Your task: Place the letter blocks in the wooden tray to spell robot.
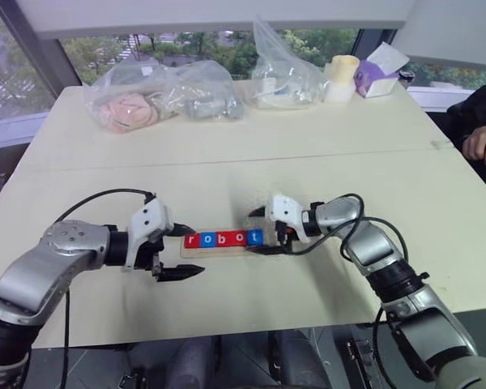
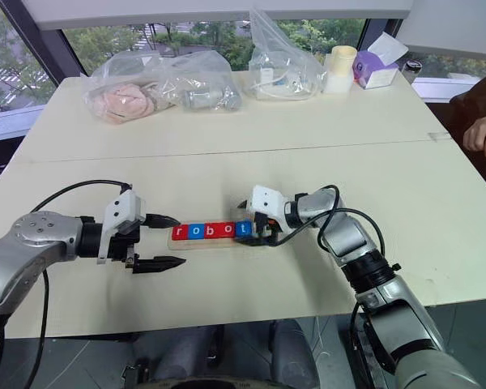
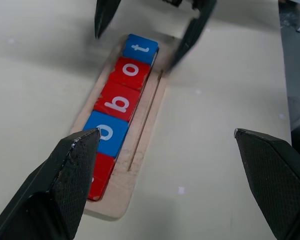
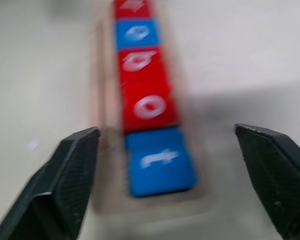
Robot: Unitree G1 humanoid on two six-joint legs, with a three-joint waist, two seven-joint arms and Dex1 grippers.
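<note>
Open table both sides of tray (image 1: 219, 250); left gripper (image 1: 184, 252) fingers straddle one end, right gripper (image 1: 257, 231) fingers straddle other. Bags (image 1: 158, 93), cup (image 1: 341, 78), box (image 1: 377, 73) far beyond fingertips. Person's hand (image 1: 481, 146) off right side.

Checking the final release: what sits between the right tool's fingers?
The blue t tile, last of the letter blocks in the wooden tray, untouched between the open right tool's fingers, in the right wrist view.

light: bright daylight from rear windows | shadows: soft | blur: right wrist view (tiles smeared)
</note>
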